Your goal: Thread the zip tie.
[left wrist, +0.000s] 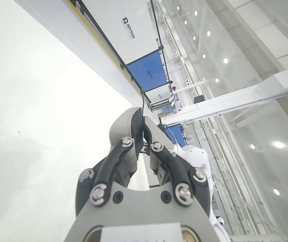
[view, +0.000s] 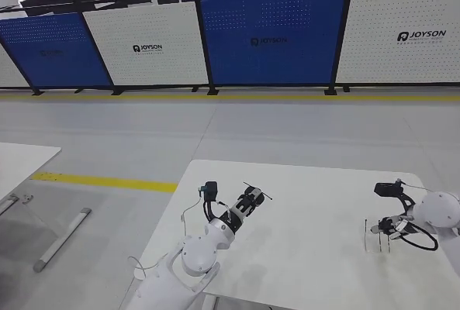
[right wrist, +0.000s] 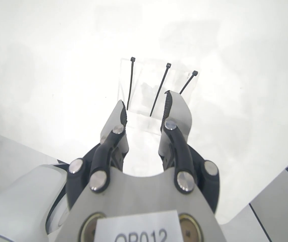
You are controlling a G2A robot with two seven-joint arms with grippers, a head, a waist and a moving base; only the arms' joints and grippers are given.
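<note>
Within the left claw, the zip tie sits pinched.

Print noted by place, not copied out. 4 pegboard panels each carry 1 logo with a wordmark: left blue panel, left white panel, centre blue panel, right white panel. White sticker at the base of my right gripper: 1 short code of letters and digits, lower part cut off. Second sticker below my left gripper: print cut off, unreadable.
</note>
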